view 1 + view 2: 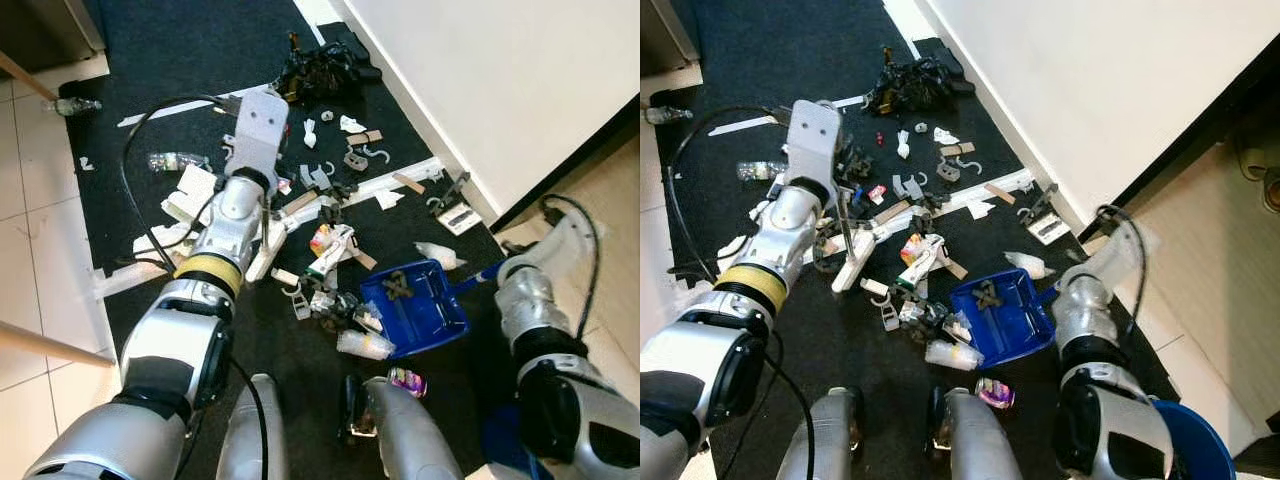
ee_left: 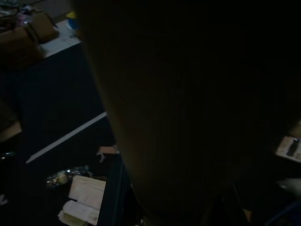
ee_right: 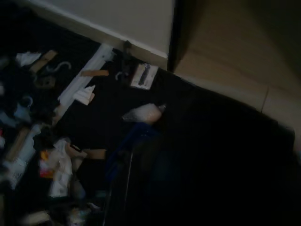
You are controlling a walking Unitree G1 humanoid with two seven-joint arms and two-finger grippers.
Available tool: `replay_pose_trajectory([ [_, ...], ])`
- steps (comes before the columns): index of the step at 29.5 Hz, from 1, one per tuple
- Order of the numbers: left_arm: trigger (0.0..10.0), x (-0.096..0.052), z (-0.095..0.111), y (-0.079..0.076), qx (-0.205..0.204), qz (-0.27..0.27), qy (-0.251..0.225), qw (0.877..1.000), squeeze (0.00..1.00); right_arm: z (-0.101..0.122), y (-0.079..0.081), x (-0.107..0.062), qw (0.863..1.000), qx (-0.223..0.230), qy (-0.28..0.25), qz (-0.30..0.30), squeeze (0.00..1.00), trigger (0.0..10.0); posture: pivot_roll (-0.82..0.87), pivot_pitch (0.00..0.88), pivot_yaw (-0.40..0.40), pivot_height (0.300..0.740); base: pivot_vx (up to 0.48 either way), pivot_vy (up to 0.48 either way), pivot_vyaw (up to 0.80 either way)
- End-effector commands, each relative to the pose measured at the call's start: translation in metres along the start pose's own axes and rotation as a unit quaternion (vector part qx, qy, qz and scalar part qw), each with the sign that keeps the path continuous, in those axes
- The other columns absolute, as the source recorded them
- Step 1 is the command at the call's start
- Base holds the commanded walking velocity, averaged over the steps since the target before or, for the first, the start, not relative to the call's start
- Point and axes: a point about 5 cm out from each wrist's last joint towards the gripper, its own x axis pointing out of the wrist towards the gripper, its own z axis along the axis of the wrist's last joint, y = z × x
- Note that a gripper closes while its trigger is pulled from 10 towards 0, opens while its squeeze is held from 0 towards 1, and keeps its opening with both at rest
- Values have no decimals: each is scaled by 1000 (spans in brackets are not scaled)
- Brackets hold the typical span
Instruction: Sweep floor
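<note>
A dark carpet [image 1: 180,60] is strewn with litter [image 1: 325,245]: wrappers, paper scraps, hooks, cardboard bits. My left arm reaches out over it. Its gripper [image 1: 260,135] sits under a white wrist housing, shut on a white brush [image 1: 266,255] that touches the carpet among the scraps. A blue dustpan [image 1: 440,312] lies flat to the right of the pile with a dark scrap inside. Its handle [image 1: 484,273] runs to my right gripper [image 1: 505,268], which is shut on it. The handle [image 3: 136,134] shows dimly in the right wrist view.
A white wall [image 1: 500,90] with a skirting board runs along the right. A black tangled heap [image 1: 325,70] lies at the far end. A crushed cup [image 1: 365,345] and a can [image 1: 407,381] lie near my legs. Pale tiles [image 1: 40,250] border the left, and a blue bucket [image 1: 1195,440] stands at the lower right.
</note>
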Motion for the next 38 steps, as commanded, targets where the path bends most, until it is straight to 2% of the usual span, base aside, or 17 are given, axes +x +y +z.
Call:
replay_pose_trajectory([
  [1, 10000, -1, 2, -12, 10, -12, -19, 1000, 0, -15, 25, -12, 989, -106, -32, 101, 0, 10000, 69, 187, -18, 740, 0, 0, 0],
  [2, 10000, -1, 2, -13, 10, -12, -19, 1000, 0, -15, 29, -14, 985, -126, -44, 113, 0, 10000, 69, 187, -18, 740, 0, 0, 0],
  [5, 10000, -2, 1, -14, 9, -13, -18, 1000, 0, -17, 30, -15, 983, -134, -50, 117, 0, 10000, 69, 189, -18, 740, 0, 0, 0],
  [6, 10000, -2, 1, -16, 9, -13, -17, 1000, 0, -18, 31, -17, 980, -150, -59, 120, 0, 10000, 72, 190, -18, 740, 0, 0, 0],
  [8, 10000, -2, 0, -18, 9, -15, -18, 1000, 0, -21, 26, -17, 979, -162, -67, 104, 0, 10000, 74, 191, -20, 740, 0, 0, 0],
  [12, 10000, -3, 2, -16, 9, -13, -22, 1000, 0, -20, 10, -9, 994, -91, -20, 60, 0, 10000, 79, 190, -23, 740, 0, 0, 0],
  [14, 10000, -3, 2, -14, 10, -12, -23, 1000, 0, -15, 10, -7, 995, -79, -20, 58, 0, 10000, 77, 186, -21, 740, 0, 0, 0],
  [19, 10000, -1, 5, -10, 14, -11, -27, 999, 0, 13, 10, 3, 998, -18, -36, 42, 0, 10000, 75, 181, -18, 740, 0, 0, 0],
  [27, 10000, -1, 8, -6, 20, -13, -33, 999, 0, 45, 5, 13, 998, 23, -48, 23, 0, 10000, 74, 176, -21, 740, 0, 0, 0],
  [38, 10000, -1, 10, -2, 25, -13, -38, 999, 0, 70, -10, 21, 996, 71, -47, 4, 0, 10000, 77, 166, -26, 740, 0, 0, 0],
])
